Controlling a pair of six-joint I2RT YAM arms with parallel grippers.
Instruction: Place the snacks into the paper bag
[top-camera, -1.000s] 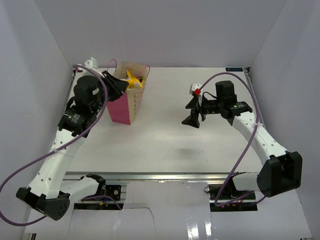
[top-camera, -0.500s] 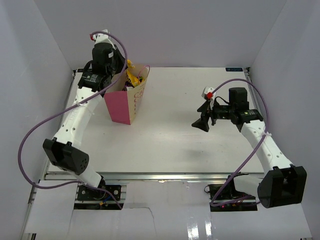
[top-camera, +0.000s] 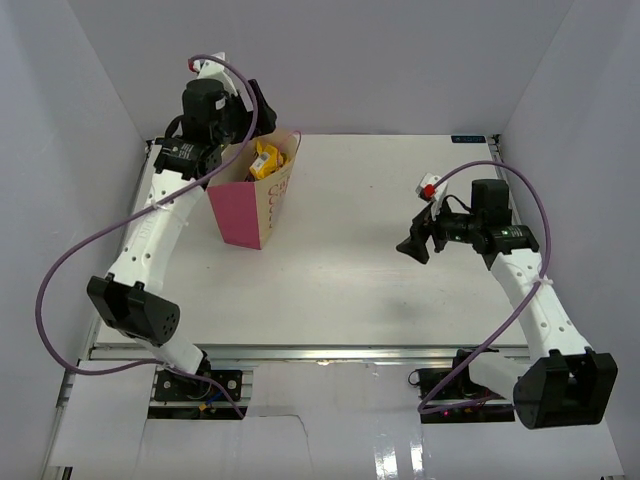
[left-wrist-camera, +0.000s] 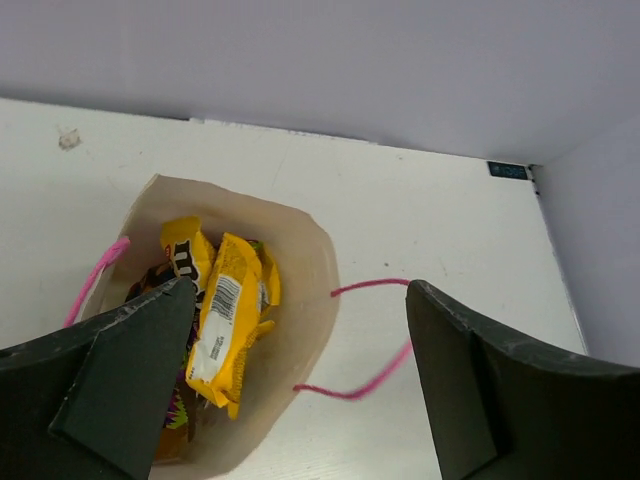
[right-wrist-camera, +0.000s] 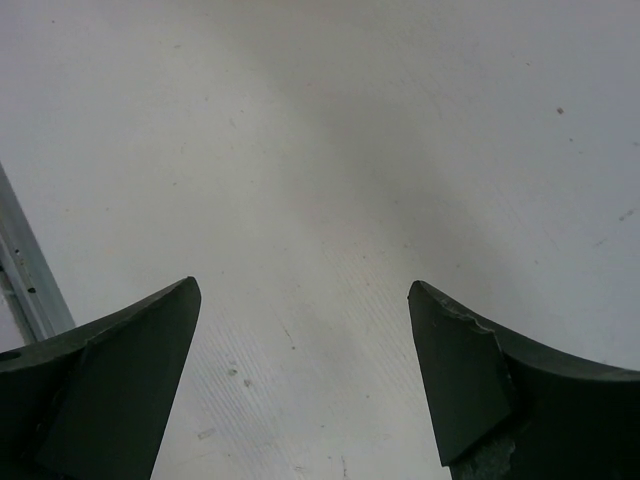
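Note:
The pink paper bag (top-camera: 240, 210) stands upright at the table's back left, its mouth open. Yellow candy packets (top-camera: 265, 160) lie inside it. My left gripper (top-camera: 252, 118) hovers just above the bag's mouth, open and holding nothing. In the left wrist view the packets (left-wrist-camera: 228, 310) rest in the bag (left-wrist-camera: 305, 290) over a bit of purple chip bag (left-wrist-camera: 178, 412), between and below the spread fingers of my left gripper (left-wrist-camera: 300, 288). My right gripper (top-camera: 412, 246) hangs open over bare table at the right, and the right wrist view shows nothing inside my right gripper (right-wrist-camera: 300, 285).
A thin pink loop handle (left-wrist-camera: 372, 372) stands out from the bag's right rim; the other handle (left-wrist-camera: 95, 280) hangs at the bag's left. A metal rail (top-camera: 320, 352) runs along the near table edge. White walls enclose the back and sides.
My left gripper has opened and the yellow packet it carried now lies in the bag. The right arm drew back to the right, still open.

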